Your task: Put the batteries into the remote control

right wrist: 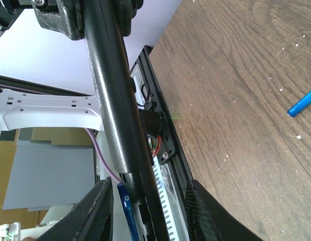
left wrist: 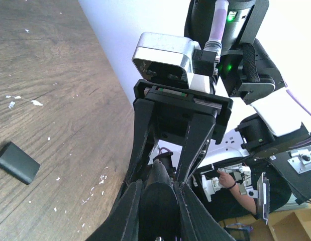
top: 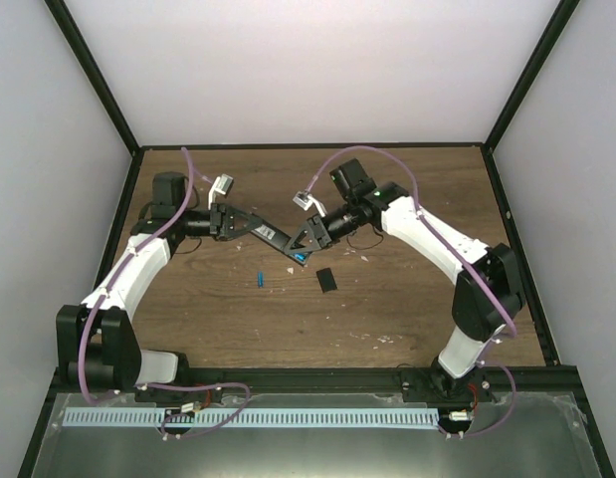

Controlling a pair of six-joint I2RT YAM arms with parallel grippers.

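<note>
The remote control is a slim black bar held above the table. My left gripper is shut on its left end; in the left wrist view the remote sits clamped between my left gripper's jaws. My right gripper straddles the remote's other end with its jaws open. In the right wrist view the remote runs between my right gripper's fingers, and one blue battery lies against its side by the left finger. The second battery lies on the table and also shows in the right wrist view.
The small black battery cover lies flat on the wooden table to the right of the loose battery; it also shows in the left wrist view. Black frame rails border the table. White crumbs dot the wood.
</note>
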